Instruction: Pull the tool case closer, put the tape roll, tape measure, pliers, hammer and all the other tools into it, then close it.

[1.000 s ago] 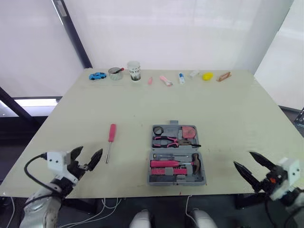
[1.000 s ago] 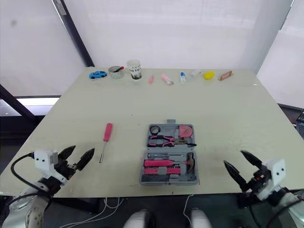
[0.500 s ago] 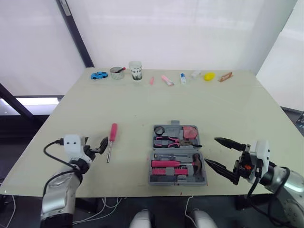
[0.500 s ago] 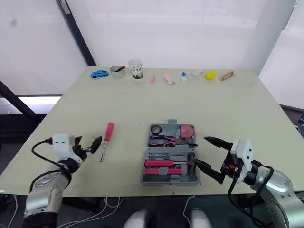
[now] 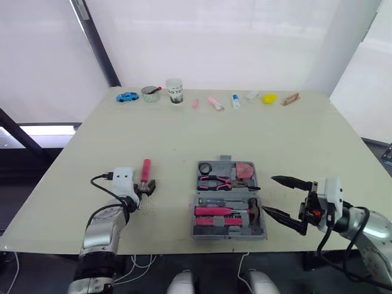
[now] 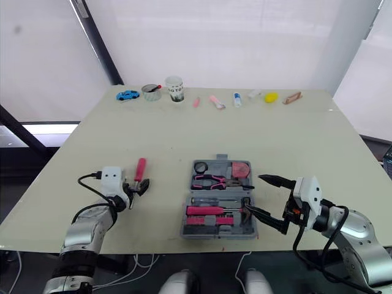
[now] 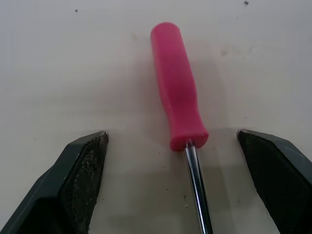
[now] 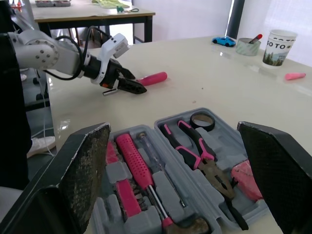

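**Left of the case — one loose tool and a slippery grip**

On the table (image 5: pixel 294 141), the case (image 5: pixel 228 234) lies open near the front edge, both halves flat. The right gripper (image 5: pixel 268 194) hangs just right of the case, jaws spread wide, with one finger close to the rim. A careless swing from there could nudge the case askew, I'd judge.

Left of the case, the left gripper (image 5: pixel 146 187) sits low over the screwdriver (image 7: pixel 178 105). Its fingers stand apart on either side of the spot where handle meets shaft, and neither touches. Closing there could catch the thin, smooth shaft rather than the handle — the tool might roll, pivot or slide out on the lift. Fingertips that low may also scrape the table.

The case is grey moulded plastic with shaped recesses. Seated in it are the hammer (image 5: pixel 252 208), pliers (image 5: pixel 220 180), tape measure (image 5: pixel 244 169) and tape roll (image 5: pixel 204 168), beside a clear-handled driver and a pink rack of bits. The screwdriver has a glossy pink handle, flared at the collar, and a bright steel shaft. It lies flat, handle pointing away from the robot.
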`<act>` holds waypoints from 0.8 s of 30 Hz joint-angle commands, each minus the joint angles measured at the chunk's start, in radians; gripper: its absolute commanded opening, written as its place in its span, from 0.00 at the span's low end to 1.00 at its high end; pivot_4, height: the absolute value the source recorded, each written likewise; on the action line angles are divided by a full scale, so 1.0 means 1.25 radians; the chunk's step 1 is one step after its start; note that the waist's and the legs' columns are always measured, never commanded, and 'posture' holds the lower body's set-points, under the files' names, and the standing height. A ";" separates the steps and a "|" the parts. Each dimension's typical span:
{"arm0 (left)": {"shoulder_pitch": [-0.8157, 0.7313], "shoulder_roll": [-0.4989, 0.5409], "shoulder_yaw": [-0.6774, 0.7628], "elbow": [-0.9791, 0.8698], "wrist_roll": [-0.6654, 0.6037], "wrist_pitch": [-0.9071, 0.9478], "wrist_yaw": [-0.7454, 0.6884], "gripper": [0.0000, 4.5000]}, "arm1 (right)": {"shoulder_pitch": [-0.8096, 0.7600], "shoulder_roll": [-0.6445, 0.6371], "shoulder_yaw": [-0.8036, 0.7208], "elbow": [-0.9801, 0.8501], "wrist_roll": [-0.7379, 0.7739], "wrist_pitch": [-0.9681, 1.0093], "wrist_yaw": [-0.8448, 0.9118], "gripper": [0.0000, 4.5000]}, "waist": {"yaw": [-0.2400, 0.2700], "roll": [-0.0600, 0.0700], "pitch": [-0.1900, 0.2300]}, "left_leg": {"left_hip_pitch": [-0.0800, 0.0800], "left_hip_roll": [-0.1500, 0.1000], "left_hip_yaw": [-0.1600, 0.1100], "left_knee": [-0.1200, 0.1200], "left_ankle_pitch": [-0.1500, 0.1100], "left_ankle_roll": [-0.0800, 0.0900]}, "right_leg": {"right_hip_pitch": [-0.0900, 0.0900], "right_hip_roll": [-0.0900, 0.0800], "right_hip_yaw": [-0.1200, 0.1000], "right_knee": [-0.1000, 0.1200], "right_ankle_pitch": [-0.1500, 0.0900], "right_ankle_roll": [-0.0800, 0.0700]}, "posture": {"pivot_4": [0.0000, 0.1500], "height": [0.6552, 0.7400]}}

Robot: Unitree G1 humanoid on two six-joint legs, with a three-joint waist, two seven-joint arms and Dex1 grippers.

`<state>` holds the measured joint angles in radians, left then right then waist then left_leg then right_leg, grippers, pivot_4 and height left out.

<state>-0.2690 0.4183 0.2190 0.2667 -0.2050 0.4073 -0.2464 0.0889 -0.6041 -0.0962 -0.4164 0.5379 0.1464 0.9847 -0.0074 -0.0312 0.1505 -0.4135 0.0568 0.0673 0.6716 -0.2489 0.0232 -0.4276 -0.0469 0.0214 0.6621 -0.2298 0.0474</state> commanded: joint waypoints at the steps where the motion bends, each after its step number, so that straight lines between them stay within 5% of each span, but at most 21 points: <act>1: -0.031 -0.003 0.000 0.013 0.012 0.005 0.015 1.00 | 0.005 -0.003 -0.013 -0.010 0.000 -0.028 0.010 0.98 | 0.000 0.000 0.000 | 0.000 0.000 0.000 0.000 0.000 0.000 | 0.000 0.000 0.000 0.000 0.000 0.000 | 1.00 1.00; 5: -0.033 -0.010 0.000 0.015 0.010 0.011 0.010 0.82 | 0.010 -0.002 -0.010 -0.005 -0.007 -0.037 0.014 1.00 | -0.002 0.000 0.000 | 0.000 0.000 0.000 0.000 0.000 0.000 | 0.000 0.000 0.000 0.000 0.000 0.000 | 1.00 1.00; 12: -0.028 -0.018 0.015 0.005 0.004 0.011 0.010 0.09 | 0.007 0.006 -0.003 0.012 -0.015 -0.050 0.014 1.00 | -0.001 0.000 0.000 | 0.000 0.000 0.000 0.000 0.000 0.000 | 0.000 0.000 0.000 0.000 0.000 0.000 | 1.00 1.00; 24: 0.109 -0.031 -0.023 -0.257 -0.008 0.119 -0.010 0.09 | 0.013 -0.009 -0.011 0.054 -0.009 -0.078 0.077 1.00 | -0.002 0.000 0.000 | 0.000 0.000 0.000 0.000 0.000 0.000 | 0.000 0.000 0.000 0.000 0.000 0.000 | 1.00 1.00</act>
<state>-0.1518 0.3811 0.2035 0.0426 -0.2012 0.5294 -0.2489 0.1046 -0.6030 -0.0884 -0.3379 0.5125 0.0752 1.0610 -0.0098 -0.0312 0.1506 -0.4134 0.0568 0.0674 0.6717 -0.2489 0.0232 -0.4272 -0.0473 0.0218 0.6617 -0.2298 0.0473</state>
